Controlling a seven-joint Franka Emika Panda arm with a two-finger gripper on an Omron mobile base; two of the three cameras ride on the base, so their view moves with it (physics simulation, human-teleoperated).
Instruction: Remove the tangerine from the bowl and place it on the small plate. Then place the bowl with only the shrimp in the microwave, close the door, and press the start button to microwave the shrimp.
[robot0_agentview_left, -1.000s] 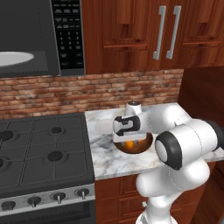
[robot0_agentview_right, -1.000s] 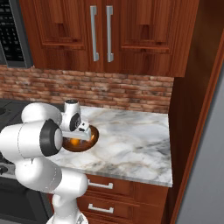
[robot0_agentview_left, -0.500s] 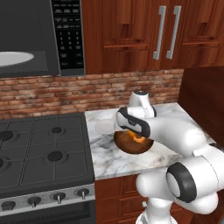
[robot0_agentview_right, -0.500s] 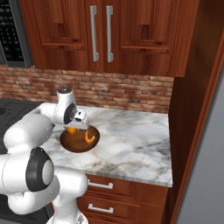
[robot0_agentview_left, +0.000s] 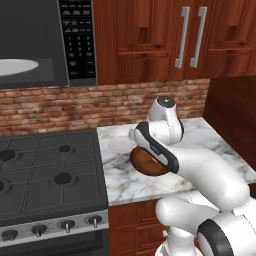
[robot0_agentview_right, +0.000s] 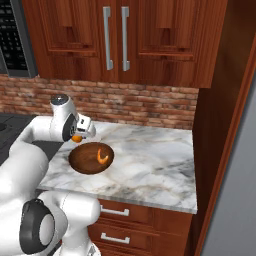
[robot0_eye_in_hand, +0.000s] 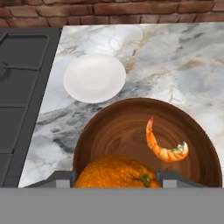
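My gripper (robot0_eye_in_hand: 116, 177) is shut on the round orange tangerine (robot0_eye_in_hand: 114, 173), which hangs just above the near rim of the dark-brown bowl (robot0_eye_in_hand: 118, 131). From the right base view the tangerine (robot0_agentview_right: 76, 138) is in the gripper (robot0_agentview_right: 78, 136), up and left of the bowl (robot0_agentview_right: 85, 162). The curved shrimp (robot0_eye_in_hand: 166, 148) lies inside the bowl at its right, also visible as the shrimp (robot0_agentview_right: 102, 156). The small white plate (robot0_eye_in_hand: 94, 78) lies bare on the marble beyond the bowl, between bowl and stove; the plate (robot0_agentview_left: 118, 145) sits left of the bowl (robot0_agentview_left: 145, 164). The microwave (robot0_agentview_left: 35, 45) stands open at upper left; its door is out of view.
A black gas stove (robot0_agentview_left: 45, 175) borders the marble counter (robot0_agentview_right: 150, 160) on the left. Brick backsplash (robot0_agentview_left: 60, 107) runs behind, wooden cabinets (robot0_agentview_right: 125, 40) hang above, and a tall wooden panel (robot0_agentview_right: 220, 125) closes the counter's right end.
The gripper has risen out of the bowl with the tangerine in it and shifted back toward my base. The shrimp and bowl have stayed in place.
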